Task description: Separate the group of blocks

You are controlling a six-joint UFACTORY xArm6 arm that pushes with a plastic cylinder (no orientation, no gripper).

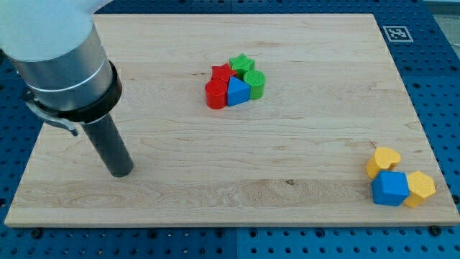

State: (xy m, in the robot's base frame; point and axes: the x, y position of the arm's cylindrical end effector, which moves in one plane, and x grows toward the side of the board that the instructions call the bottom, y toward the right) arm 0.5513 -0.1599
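A tight cluster sits near the board's top middle: a green star [241, 63], a red star [222, 73], a green cylinder [255, 83], a red cylinder [215, 95] and a blue triangular block [238, 91], all touching. A second cluster lies at the view's bottom right: a yellow heart [383, 160], a blue cube [390, 188] and a yellow hexagon [420, 188]. My tip [121, 173] rests on the board at the view's left, far from both clusters and touching no block.
The wooden board [215, 180] lies on a blue perforated table. A fiducial marker [395, 32] sits at the view's top right, just off the board's corner. The arm's grey body [61, 57] fills the top left corner.
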